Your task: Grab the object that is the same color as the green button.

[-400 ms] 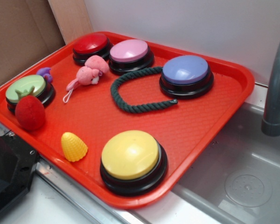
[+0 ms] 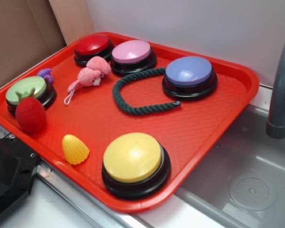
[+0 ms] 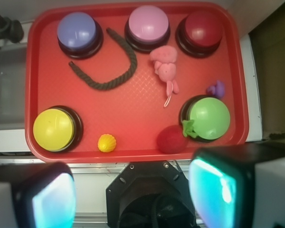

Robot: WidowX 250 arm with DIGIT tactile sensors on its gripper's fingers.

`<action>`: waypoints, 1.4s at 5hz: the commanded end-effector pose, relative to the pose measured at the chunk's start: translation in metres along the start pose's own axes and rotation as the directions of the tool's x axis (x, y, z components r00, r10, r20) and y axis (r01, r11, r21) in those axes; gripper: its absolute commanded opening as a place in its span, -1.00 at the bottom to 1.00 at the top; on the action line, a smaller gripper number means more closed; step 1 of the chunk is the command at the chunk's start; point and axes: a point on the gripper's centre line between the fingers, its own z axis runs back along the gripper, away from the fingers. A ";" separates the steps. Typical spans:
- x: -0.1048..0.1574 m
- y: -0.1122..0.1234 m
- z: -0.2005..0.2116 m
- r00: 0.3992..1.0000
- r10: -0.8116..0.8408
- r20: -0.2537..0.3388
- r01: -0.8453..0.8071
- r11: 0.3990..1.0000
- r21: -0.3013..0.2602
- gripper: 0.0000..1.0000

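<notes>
My hand (image 3: 133, 194), fingers spread and empty, hovers above the tray's near edge; the green rope (image 3: 107, 71) lies curved beside the purple button (image 3: 77, 31).

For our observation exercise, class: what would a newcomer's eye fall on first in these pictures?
Probably the bright red tray beside the sink, ringed by five dome buttons, with the big yellow button at its near edge. Next, the dark green rope curved in a U at the tray's middle, between the pink button and the purple button.
</notes>
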 end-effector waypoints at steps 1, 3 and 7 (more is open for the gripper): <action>0.027 0.001 -0.020 0.948 0.317 0.026 -0.316 0.948 -0.038 1.00; 0.052 0.002 -0.069 0.757 0.648 0.080 -0.647 0.761 -0.049 1.00; 0.099 0.003 -0.184 0.588 0.804 0.092 -0.808 0.589 0.016 1.00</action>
